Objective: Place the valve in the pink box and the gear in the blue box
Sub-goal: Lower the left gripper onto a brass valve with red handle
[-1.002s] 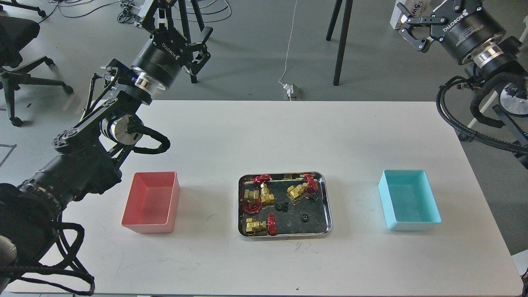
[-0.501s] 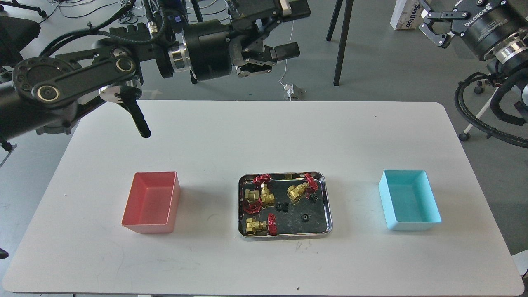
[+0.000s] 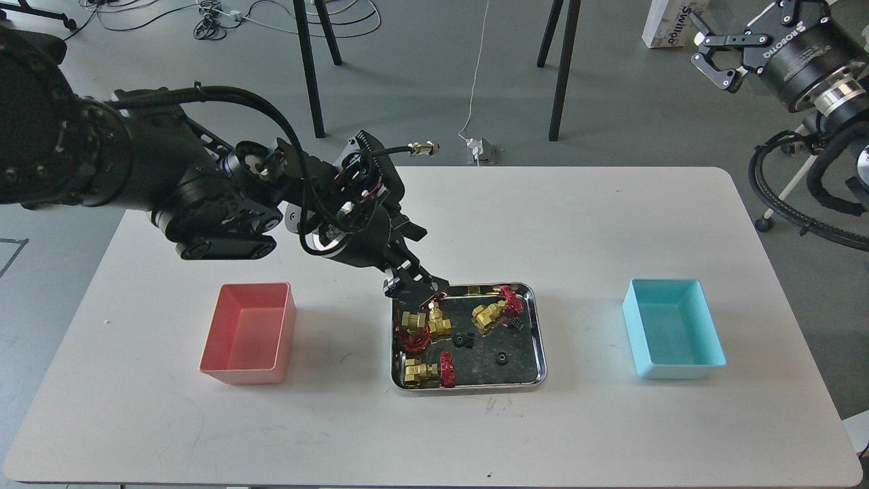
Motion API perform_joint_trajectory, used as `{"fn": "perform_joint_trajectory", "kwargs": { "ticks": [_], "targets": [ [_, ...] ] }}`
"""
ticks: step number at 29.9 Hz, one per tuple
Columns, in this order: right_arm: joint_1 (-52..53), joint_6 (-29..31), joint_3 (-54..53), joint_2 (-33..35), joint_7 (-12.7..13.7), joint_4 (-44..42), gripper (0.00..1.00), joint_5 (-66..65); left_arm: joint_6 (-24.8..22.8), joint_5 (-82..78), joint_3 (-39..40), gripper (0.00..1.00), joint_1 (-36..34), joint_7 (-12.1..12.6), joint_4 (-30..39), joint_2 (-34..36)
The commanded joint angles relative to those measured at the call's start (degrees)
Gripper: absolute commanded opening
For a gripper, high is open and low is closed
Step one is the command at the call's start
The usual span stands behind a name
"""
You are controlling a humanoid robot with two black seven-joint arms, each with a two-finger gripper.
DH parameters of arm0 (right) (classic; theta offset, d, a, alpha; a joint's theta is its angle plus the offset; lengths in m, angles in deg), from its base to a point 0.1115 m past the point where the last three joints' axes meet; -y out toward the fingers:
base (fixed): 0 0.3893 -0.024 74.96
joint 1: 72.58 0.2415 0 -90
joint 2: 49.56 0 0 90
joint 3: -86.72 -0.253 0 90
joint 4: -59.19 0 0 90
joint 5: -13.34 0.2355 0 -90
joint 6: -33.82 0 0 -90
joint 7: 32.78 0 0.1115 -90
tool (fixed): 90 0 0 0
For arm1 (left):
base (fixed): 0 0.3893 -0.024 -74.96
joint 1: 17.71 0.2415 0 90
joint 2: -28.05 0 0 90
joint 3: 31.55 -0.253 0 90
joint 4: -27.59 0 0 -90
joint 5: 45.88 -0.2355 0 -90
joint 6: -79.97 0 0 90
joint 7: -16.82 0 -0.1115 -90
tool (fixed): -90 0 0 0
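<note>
Leftmost on the white counter [image 3: 434, 224] sits the pink box [image 3: 249, 333], its inside bare. Just right of it, the left arm reaches in from the left edge, and its left hand [image 3: 412, 289] points down at the back-left corner of the steel tray [image 3: 536, 339] in the middle of the counter. The hand is dark and seen end-on there, so I cannot tell whether it is spread or clenched, nor whether it touches anything. Directly beneath it lies one valve [image 3: 435, 319], brass body with a red handwheel; a second valve [image 3: 428, 371] lies near the tray's front-left corner, and a third valve [image 3: 494, 312] lies tilted toward the back right. Small black pieces sit among them on the tray floor, one gear [image 3: 502, 358] right of centre and another gear [image 3: 463, 340] close to the middle. Further right, well apart from the tray, stands the blue box [image 3: 672, 329]. At the top right corner, off the counter, the right hand [image 3: 718, 51] hangs with its fingers spread and nothing between them.
</note>
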Motion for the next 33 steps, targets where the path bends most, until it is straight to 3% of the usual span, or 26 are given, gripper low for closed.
{"fn": "perform_joint_trajectory", "kwargs": {
  "ticks": [1, 6, 8, 14, 33],
  "targets": [
    [3.3, -2.5, 0.9, -1.0, 1.6, -3.3, 0.99, -0.3, 2.8, -0.1, -0.8, 0.93, 4.3, 0.0, -0.2, -0.5],
    [6.1, -3.3, 3.5, -4.3, 6.3, -4.3, 0.99, -0.3, 5.3, -0.1, -0.7, 0.93, 12.6, 0.0, -5.7, -1.0],
    [6.1, -3.3, 3.6, -4.9, 7.0, -4.3, 0.99, -0.3, 6.7, -0.1, -0.4, 0.93, 16.1, 0.0, -9.1, -1.1],
    [6.0, -3.3, 3.7, -5.5, 7.0, -3.9, 0.99, -0.3, 7.6, -0.4, 0.8, 0.89, 21.5, 0.0, -15.3, -1.0],
    [3.8, -3.3, 3.8, -5.4, 7.0, -3.6, 0.99, -0.3, 7.8, -2.2, 0.6, 0.69, 25.1, 0.0, -18.7, -1.1]
  ]
}}
